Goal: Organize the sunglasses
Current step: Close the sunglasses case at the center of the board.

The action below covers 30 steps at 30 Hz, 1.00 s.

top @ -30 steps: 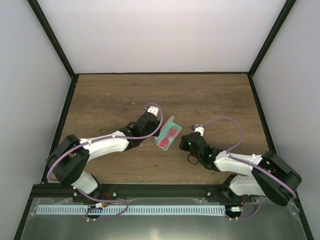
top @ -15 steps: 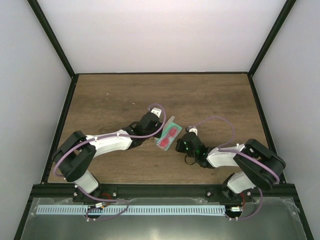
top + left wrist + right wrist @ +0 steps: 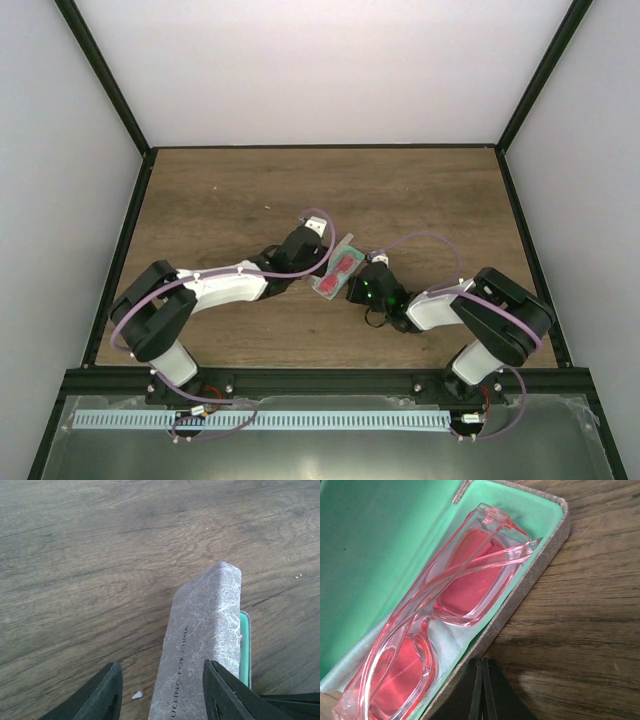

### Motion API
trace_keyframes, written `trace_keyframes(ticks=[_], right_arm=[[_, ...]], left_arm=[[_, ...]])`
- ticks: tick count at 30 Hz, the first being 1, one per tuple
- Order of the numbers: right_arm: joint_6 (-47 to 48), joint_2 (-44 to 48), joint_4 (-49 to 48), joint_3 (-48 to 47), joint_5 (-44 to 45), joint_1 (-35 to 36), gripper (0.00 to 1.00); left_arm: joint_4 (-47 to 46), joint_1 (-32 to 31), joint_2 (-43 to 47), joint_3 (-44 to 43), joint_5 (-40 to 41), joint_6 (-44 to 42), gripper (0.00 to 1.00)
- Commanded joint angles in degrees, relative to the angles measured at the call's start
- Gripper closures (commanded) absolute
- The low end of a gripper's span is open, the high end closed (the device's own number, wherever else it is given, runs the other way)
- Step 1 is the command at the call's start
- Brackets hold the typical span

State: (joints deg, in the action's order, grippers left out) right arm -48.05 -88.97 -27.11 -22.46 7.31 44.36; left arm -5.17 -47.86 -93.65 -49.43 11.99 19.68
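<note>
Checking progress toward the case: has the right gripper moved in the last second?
Yes. The right gripper has slid left, closer to the case, which stayed put.

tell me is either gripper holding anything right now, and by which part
Nothing is gripped. The left gripper is open at the grey case lid; the right gripper is shut, empty, beside its rim. The sunglasses lie inside.

A brown wood-grain table point(image 3: 220, 200) is carrying one grey oblong case point(image 3: 205, 625); the case is lying open near the middle of the board, its green lining showing; a small white fleck point(image 3: 136, 695) is sitting on the wood just beside it.
</note>
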Motion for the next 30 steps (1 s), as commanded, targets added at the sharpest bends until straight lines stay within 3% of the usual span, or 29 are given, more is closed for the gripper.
trace_keyframes(ticks=[1,30], right_arm=[[1.4,-0.5,-2.7,-1.0,-0.7,-0.7,0.99],[2.3,2.1,-5.4,2.3,-2.6,-1.3,0.99]], left_arm=[[1.6,-2.1,-2.6,-0.4,-1.3,0.4,0.54],[-0.3,-5.1,-3.3,3.3,-0.6,4.1,0.54]])
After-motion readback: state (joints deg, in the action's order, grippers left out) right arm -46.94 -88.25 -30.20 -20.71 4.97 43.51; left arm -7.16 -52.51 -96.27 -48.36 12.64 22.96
